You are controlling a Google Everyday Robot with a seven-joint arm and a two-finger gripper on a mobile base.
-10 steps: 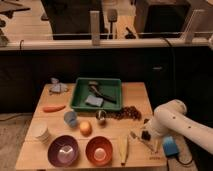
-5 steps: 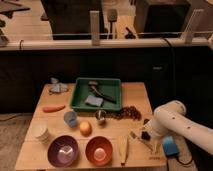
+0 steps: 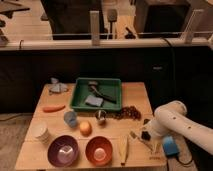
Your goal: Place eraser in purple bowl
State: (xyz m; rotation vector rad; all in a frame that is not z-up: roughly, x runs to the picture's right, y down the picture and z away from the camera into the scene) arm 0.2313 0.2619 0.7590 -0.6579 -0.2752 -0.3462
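The purple bowl (image 3: 63,150) stands at the table's front left, next to the orange-brown bowl (image 3: 98,149). My gripper (image 3: 144,135) is at the end of the white arm (image 3: 175,122), low over the table's front right and well to the right of both bowls. A small dark thing (image 3: 146,134) sits at its tip. I cannot tell whether that is the eraser or part of the gripper. A dark oblong thing (image 3: 107,96) lies in the green tray (image 3: 80,95), which may instead be the eraser.
A grey-blue pad (image 3: 94,101) lies in the tray. A carrot (image 3: 53,108), blue cup (image 3: 70,118), white cup (image 3: 42,132), orange (image 3: 85,128), metal cup (image 3: 100,116), brown cluster (image 3: 128,113) and banana (image 3: 125,148) are on the table. A bright blue block (image 3: 170,146) is at the right edge.
The arm and gripper have stayed still near the table's front right. Nothing has moved.
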